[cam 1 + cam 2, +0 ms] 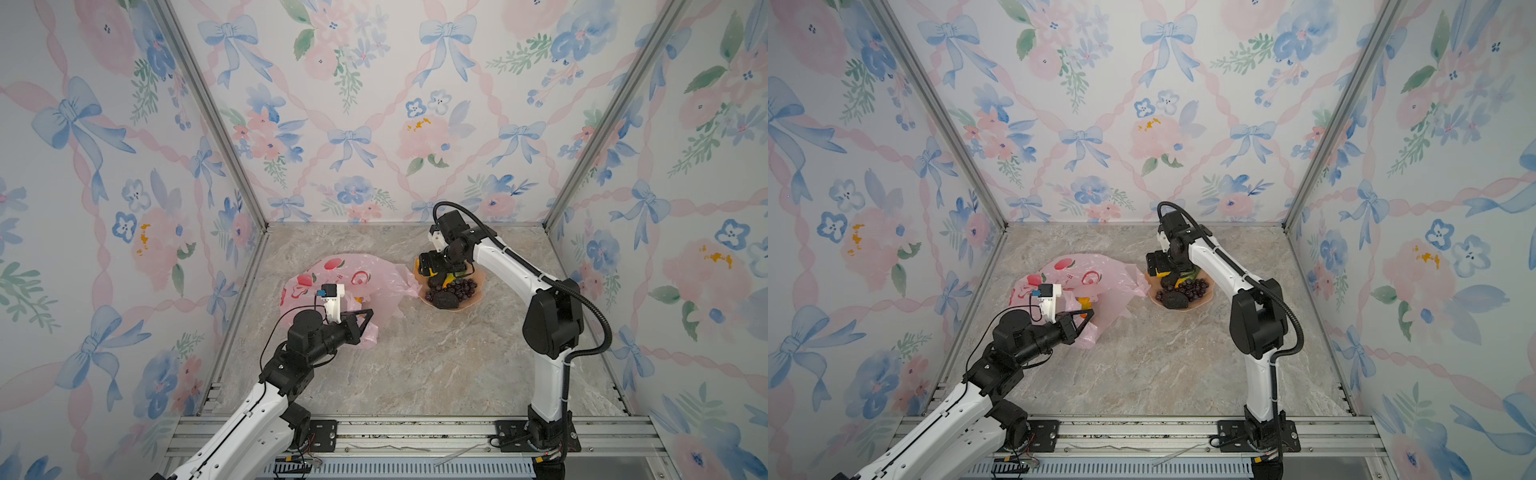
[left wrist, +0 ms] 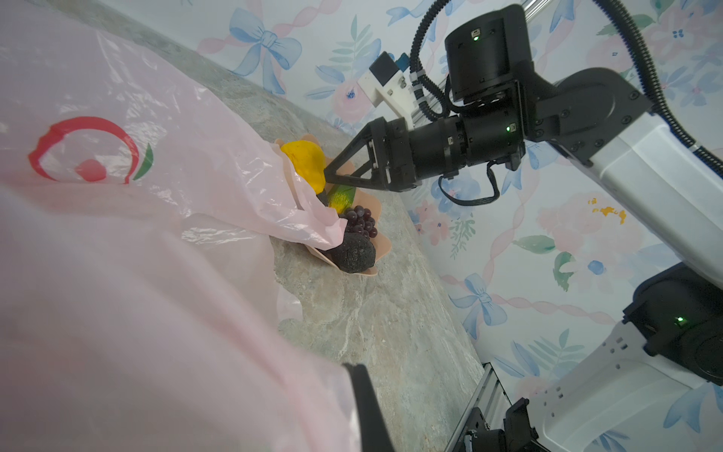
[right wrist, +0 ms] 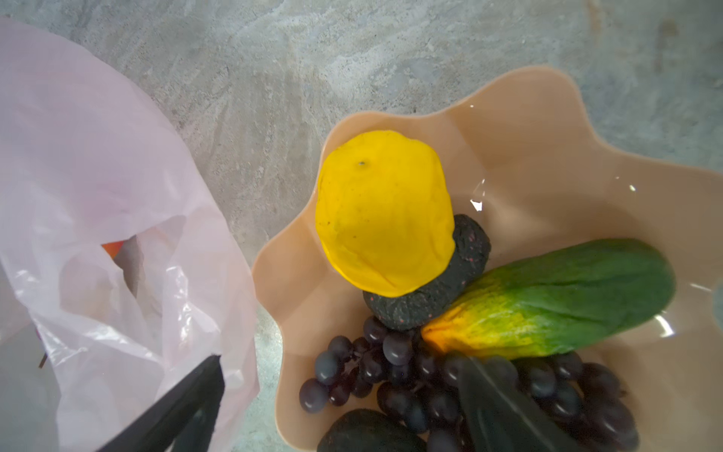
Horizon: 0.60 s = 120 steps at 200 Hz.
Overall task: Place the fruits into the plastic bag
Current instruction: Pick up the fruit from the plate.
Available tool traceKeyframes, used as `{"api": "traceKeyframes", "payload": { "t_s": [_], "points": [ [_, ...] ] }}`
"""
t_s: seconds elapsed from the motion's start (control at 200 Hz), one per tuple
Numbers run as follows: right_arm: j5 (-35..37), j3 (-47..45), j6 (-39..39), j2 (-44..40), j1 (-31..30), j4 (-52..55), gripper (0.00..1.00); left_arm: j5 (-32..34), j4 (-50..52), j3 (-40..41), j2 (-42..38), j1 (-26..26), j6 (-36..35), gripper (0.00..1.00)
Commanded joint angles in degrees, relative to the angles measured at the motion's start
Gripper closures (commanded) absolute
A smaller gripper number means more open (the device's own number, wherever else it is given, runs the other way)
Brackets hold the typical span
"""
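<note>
**Progress of the bagging task, seen from a top view.** The right tool [image 2: 330,178], jaws spread wide and holding nothing, hangs just above the yellow fruit [image 3: 383,211], which sits at the 10 o'clock side of the peach dish [image 3: 547,129].

Lying in the same dish, not yet moved:
- a black bumpy piece [image 3: 430,297] touching the underside of the yellow fruit
- a green-to-yellow mango [image 3: 555,297]
- a cluster of dark grapes [image 3: 430,383]
- a second dark piece [image 3: 364,430] at the 6 o'clock rim

The left tool [image 1: 365,318] is clenched and appears to pinch a fold of the plastic bag [image 1: 345,274] at the bag's 6 o'clock edge. The bag lies crumpled on the table [image 1: 415,365] at 9 o'clock from the dish, and one corner of it touches the dish rim.

Through the bag's raised mouth a small orange-red shape [image 3: 113,247] shows, probably one fruit already inside. How many are in there cannot be told.

**Judgement:** the task is at an early stage. At least five pieces are left to transfer, and the yellow fruit is the likely next pick.
</note>
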State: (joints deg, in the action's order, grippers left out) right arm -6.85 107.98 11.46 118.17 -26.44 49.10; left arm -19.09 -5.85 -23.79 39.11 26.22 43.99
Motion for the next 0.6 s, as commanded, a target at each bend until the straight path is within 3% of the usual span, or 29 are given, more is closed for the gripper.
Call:
{"api": "traceKeyframes", "payload": {
  "t_s": [0.0, 0.595],
  "points": [
    [-0.05, 4.12, -1.01, 2.56, 0.68, 1.67, 0.04, -0.28, 0.91, -1.11, -0.86, -0.45, -1.05, 1.0],
    [-1.32, 13.22, -1.44, 12.76, 1.83, 3.73, 0.04, -0.11, 0.66, -0.33, -1.41, -0.51, -0.74, 1.0]
  ]
}}
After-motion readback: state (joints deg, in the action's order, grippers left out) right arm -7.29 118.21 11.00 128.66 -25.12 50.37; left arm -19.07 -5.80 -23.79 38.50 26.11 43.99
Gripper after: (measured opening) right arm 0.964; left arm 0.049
